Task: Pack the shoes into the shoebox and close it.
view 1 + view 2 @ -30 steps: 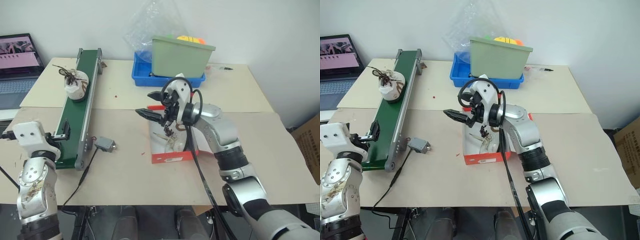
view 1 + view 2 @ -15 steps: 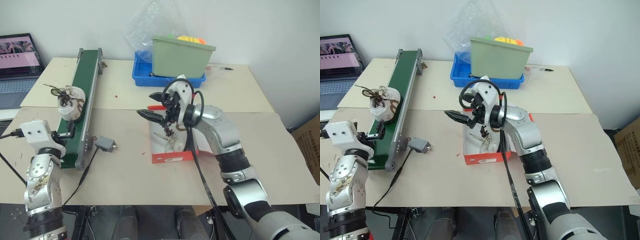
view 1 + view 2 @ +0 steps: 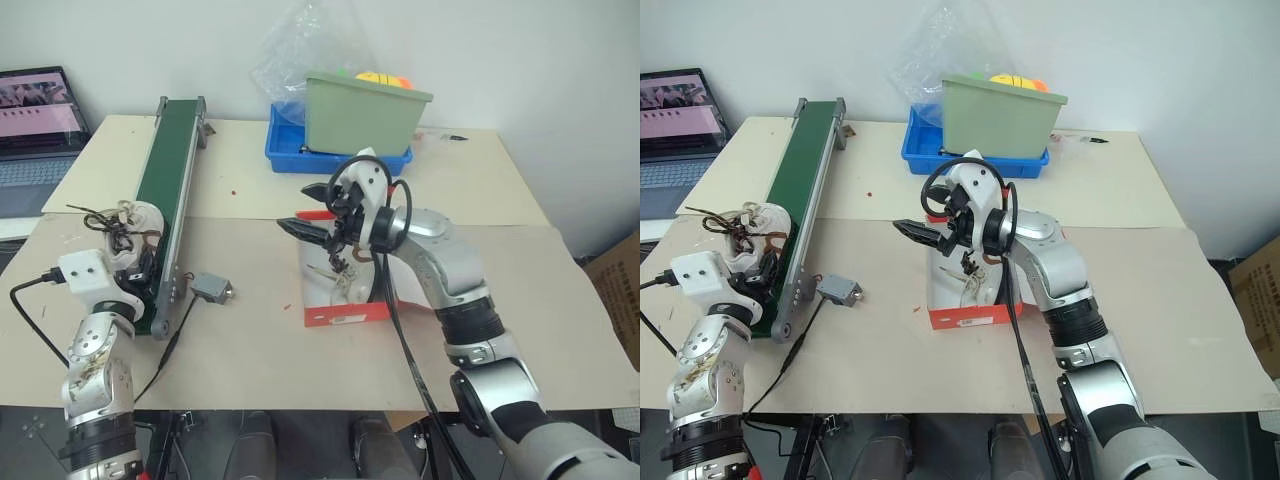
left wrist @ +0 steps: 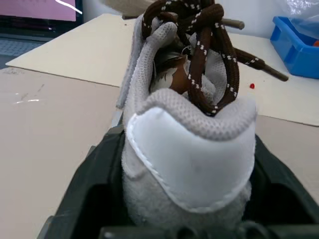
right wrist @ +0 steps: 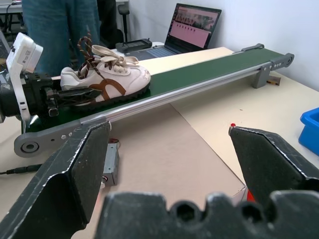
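Note:
One white shoe [image 3: 127,224] with brown trim and dark laces sits at the near end of the green conveyor belt [image 3: 166,170]. Its heel [image 4: 189,149] is wedged between the fingers of my left gripper [image 3: 136,266], which is shut on it. The right wrist view shows the same shoe [image 5: 107,79] from the side, held at the heel. The red-orange shoebox [image 3: 345,316] stands open mid-table, with another white shoe [image 3: 971,286] lying inside, partly hidden by my right arm. My right gripper [image 3: 308,208] hovers open and empty over the box's far left corner.
A green bin [image 3: 365,110] sits in a blue tray [image 3: 290,152] at the back, in front of a plastic bag. A laptop [image 3: 35,120] is at the far left. A small grey box [image 3: 211,290] with a cable lies beside the belt. A person [image 5: 65,30] stands beyond the belt.
The shoe rode down the belt from its middle to the near end. My left gripper sank slightly and closed on the heel. The right arm held still.

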